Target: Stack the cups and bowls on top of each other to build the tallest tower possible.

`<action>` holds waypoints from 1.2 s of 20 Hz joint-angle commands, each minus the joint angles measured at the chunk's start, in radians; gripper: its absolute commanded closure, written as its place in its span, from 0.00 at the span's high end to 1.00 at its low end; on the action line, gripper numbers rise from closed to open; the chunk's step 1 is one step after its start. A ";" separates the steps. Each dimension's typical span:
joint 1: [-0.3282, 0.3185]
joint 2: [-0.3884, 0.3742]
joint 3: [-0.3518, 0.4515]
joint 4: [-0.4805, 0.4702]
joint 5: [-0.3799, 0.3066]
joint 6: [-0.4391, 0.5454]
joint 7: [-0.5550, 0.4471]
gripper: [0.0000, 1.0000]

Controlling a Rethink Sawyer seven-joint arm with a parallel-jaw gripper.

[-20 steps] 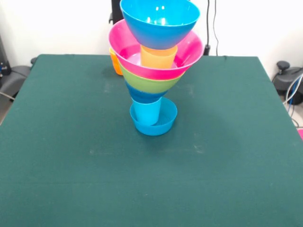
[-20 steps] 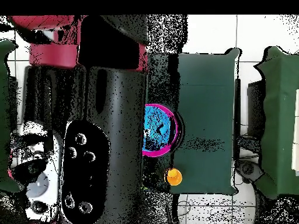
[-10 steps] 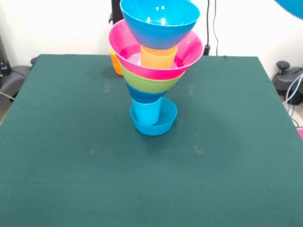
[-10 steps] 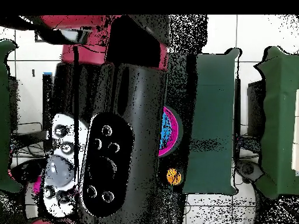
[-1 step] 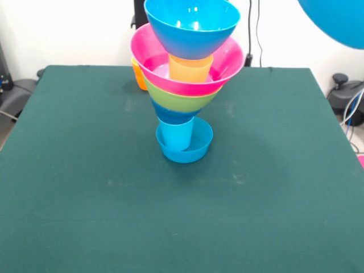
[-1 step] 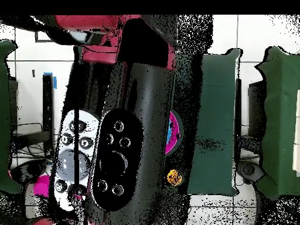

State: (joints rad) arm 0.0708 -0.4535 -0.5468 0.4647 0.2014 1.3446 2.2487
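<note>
The tower (image 5: pixel 185 85) stands mid-table. From the bottom up it holds a small blue bowl (image 5: pixel 196 151), a light blue cup (image 5: pixel 175 135), a blue bowl, a lime green bowl (image 5: pixel 179 100), the pink bowl (image 5: pixel 227 62), an orange cup (image 5: pixel 190 68) and a large blue bowl (image 5: pixel 191 25). Another large blue bowl (image 5: pixel 335 20) hangs in the air at the front view's top right corner. Whatever holds it is outside the picture. In the overhead view the black arm (image 6: pixel 129 129) covers most of the tower, leaving only a sliver of the pink bowl (image 6: pixel 172 133). The gripper is hidden.
A lone orange cup (image 5: pixel 138 77) stands on the green table (image 5: pixel 85 170) behind the tower's left side. In the overhead view this orange cup (image 6: pixel 174 176) shows beside the arm. Cables and equipment lie off the table's right edge (image 5: pixel 347 96).
The airborne blue bowl has come further into the front view's top right corner. In the overhead view the arm has swung further over the tower. The tower has not moved.
</note>
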 commanded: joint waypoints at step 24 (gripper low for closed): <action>-0.073 -0.076 0.146 0.219 -0.095 -0.044 -0.378 0.00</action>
State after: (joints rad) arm 0.0038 -0.4911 -0.5256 0.5343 0.1804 1.3227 2.1720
